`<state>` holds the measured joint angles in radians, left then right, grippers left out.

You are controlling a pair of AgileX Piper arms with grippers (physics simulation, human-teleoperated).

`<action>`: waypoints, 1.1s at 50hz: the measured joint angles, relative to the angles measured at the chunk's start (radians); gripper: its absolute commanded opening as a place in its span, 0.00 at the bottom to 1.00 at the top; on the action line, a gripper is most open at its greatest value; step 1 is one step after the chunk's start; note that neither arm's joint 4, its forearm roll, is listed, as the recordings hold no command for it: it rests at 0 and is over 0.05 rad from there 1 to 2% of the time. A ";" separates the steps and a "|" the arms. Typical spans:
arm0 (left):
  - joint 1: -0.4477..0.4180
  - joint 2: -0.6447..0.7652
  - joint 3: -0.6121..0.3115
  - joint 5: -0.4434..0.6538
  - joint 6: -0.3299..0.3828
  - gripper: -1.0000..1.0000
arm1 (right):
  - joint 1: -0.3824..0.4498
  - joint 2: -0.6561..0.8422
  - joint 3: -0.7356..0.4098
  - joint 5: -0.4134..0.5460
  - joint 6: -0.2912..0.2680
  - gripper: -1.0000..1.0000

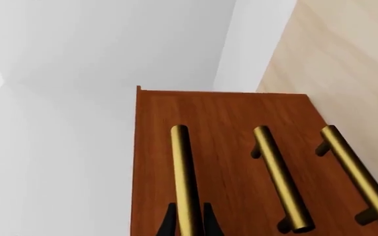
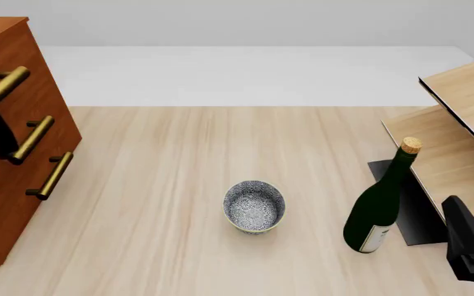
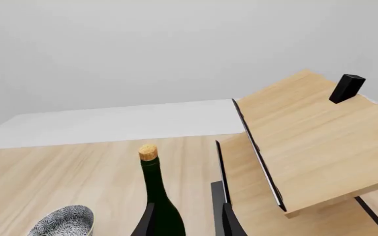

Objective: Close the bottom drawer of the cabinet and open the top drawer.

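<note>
At six o'clock in the left wrist view, the cabinet (image 1: 222, 162) is faced; a stiff, slippery brass bar (image 1: 185, 182) is straddled by the left jaws, contact unclear. In the front view, the top drawer (image 2: 10, 68) sits at nine o'clock, all drawers apparently flush. In the right wrist view, the right jaws are open and empty, a bottle (image 3: 156, 196) beyond them.

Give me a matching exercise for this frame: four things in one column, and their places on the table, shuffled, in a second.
Things:
1. cabinet
2. patterned bowl
3. wine bottle
4. left gripper

Places:
A. middle of the table
B. jaws on either side of a brass handle
C. table's left edge
D. right side, beside the plywood structure

Pairs: 1-C, 2-A, 3-D, 4-B
</note>
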<state>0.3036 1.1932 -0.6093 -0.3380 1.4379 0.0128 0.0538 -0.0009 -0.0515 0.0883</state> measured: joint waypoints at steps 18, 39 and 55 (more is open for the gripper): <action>-0.047 -0.020 0.023 -0.020 0.028 0.00 | -0.004 -0.010 0.000 0.008 0.005 1.00; -0.142 -0.052 0.063 -0.054 0.056 0.00 | -0.007 -0.021 0.000 0.018 0.006 1.00; -0.208 -0.071 0.080 -0.054 0.068 0.00 | -0.010 -0.024 -0.001 0.019 0.009 1.00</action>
<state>0.0954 1.1221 -0.5293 -0.3922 1.5061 0.0031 0.0302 -0.0015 -0.0328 0.0972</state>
